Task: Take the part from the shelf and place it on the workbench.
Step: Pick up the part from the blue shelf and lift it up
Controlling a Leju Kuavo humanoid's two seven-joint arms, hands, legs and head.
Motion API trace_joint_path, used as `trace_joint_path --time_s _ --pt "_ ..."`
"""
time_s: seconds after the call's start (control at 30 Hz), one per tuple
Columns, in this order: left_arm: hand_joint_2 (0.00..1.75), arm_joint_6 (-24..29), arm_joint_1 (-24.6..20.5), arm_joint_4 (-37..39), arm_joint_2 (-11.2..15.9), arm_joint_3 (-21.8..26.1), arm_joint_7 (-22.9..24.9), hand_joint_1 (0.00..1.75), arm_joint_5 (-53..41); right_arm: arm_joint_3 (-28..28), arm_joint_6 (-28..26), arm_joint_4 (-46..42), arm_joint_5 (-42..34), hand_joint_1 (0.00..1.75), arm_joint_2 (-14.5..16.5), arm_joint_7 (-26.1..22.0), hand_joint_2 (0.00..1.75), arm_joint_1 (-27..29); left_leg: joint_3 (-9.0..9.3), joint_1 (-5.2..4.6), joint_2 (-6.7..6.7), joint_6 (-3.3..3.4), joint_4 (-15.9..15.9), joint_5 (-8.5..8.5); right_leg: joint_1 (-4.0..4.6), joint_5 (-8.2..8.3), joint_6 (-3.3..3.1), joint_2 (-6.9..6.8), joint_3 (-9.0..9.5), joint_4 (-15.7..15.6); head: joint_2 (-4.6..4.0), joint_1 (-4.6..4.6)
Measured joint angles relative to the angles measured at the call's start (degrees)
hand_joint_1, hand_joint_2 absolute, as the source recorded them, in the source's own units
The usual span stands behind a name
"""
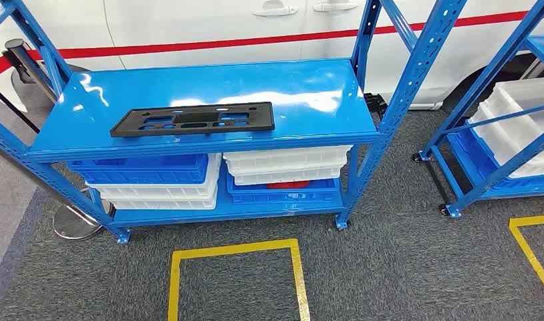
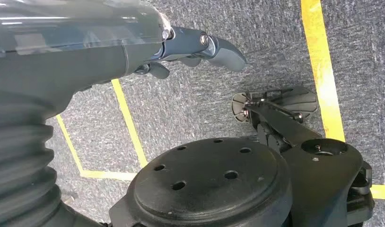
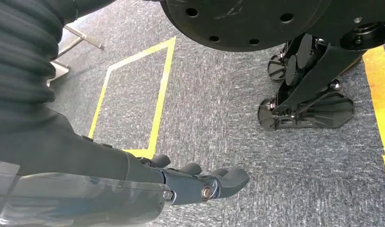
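Observation:
A flat black plastic part (image 1: 193,119) with several cut-outs lies on the top board of the blue shelf (image 1: 303,87), left of its middle. In the left wrist view my left hand (image 2: 195,49) hangs over grey carpet, fingers extended, holding nothing. My right hand (image 3: 200,182) hangs the same way over the carpet in the right wrist view, with nothing in it. Both hands are well away from the part.
The shelf's lower level holds stacked blue and white crates (image 1: 156,177). A second blue rack with white crates (image 1: 516,127) stands at the right. A white car body (image 1: 209,27) is behind. Yellow tape squares (image 1: 236,251) mark the carpet. A stanchion base (image 1: 79,221) stands at the left.

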Motion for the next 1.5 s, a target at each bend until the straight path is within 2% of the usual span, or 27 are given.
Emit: trace_joint_path --time_s 0.03,0.17,0.37,0.47,0.5,0.6,0.87,1.07,1.2,1.4,1.5 --pt "1.75 0.01 -0.07 0.0 0.0 0.12 0.01 0.0 -0.17 -0.09 0.0 0.0 0.02 0.0 0.0 0.0 1.75 -0.04 0.0 0.0 0.0 0.0 0.0 0.0 0.0 0.0 0.0 0.0 0.0 0.0 0.0 0.0" --pt "0.0 0.57 -0.66 0.0 -0.01 2.22 0.62 0.0 -3.42 -2.33 0.0 0.15 0.63 0.0 0.26 0.0 1.75 -0.55 0.0 0.0 0.0 0.01 0.0 0.01 0.0 0.01 0.01 0.0 0.01 0.0 0.0 -0.01" --pt "0.0 2.35 -1.67 0.07 -0.28 7.22 2.24 0.0 -11.95 -8.22 0.08 0.9 2.25 0.0 1.12 -0.11 1.75 -2.07 0.01 0.0 0.0 0.07 0.0 0.05 -0.01 0.04 0.06 -0.02 0.02 0.0 0.0 0.0" --pt "0.0 3.33 -2.35 0.18 -0.57 9.92 2.89 0.0 -15.85 -11.41 0.37 1.31 2.73 0.0 1.57 -0.64 0.44 -2.85 0.01 0.0 0.0 0.07 0.0 0.05 -0.01 0.06 0.07 -0.02 0.03 0.0 0.0 0.0" --pt "0.0 3.65 -2.6 0.23 -0.66 10.76 3.07 0.0 -17.08 -12.36 0.53 1.43 2.9 0.0 1.71 -0.94 0.44 -3.12 0.01 -0.01 0.0 0.07 0.0 0.05 -0.01 0.06 0.07 -0.02 0.04 0.0 0.0 0.0" --pt "0.0 4.83 -3.32 0.56 -0.96 13.4 3.42 0.0 -21.08 -15.43 1.44 1.85 3.33 0.0 2.05 -2.29 1.75 -4.18 0.01 -0.01 0.0 0.08 0.0 0.07 -0.01 0.07 0.08 -0.02 0.04 0.01 0.0 -0.01" --pt "0.0 7.55 -5.23 1.99 -2.11 21.42 3.99 0.0 -31.95 -22.73 6.21 2.38 4.61 0.0 2.38 -8.4 1.75 -9.07 -0.02 -0.05 0.0 0.2 0.0 0.17 -0.05 0.16 0.17 -0.02 0.11 0.02 0.0 -0.01" --pt "0.0 8.34 -6.59 3.11 -2.91 27.31 4.14 0.0 -38.92 -24.14 10.69 -0.38 4.8 0.0 2.84 -13.72 1.75 -13.98 -0.08 -0.24 -0.05 0.34 0.08 0.32 -0.15 0.34 0.36 -0.07 0.06 0.0 0.0 -0.01" --pt "0.0 8.72 -7.33 3.79 -3.55 30.93 4.17 0.0 -42.96 -23.8 13.36 -5.07 3.9 0.0 3.76 -16.87 0.0 -16.28 -0.2 -0.37 -0.08 0.43 0.19 0.38 -0.22 0.46 0.5 -0.08 0.0 -0.01 0.0 -0.01" --pt "0.0 9.1 -8.56 4.7 -4.48 35.53 4.16 0.0 -48.13 -19.82 16.37 -14.32 2.02 0.0 5.0 -20.37 0.0 -18.24 -0.69 -0.66 -0.13 0.99 0.44 0.54 -0.49 0.79 1.06 -0.09 -0.32 -0.12 0.0 -0.01" --pt "0.0 9.23 -9.11 5.02 -5.15 37.44 4.15 0.0 -50.43 -17.21 17.57 -19.61 1.19 0.0 5.33 -21.85 0.0 -18.98 -0.4 -0.25 0.07 1.81 -0.76 1.29 -0.43 0.34 1.64 -0.17 -0.61 0.47 0.0 0.01"
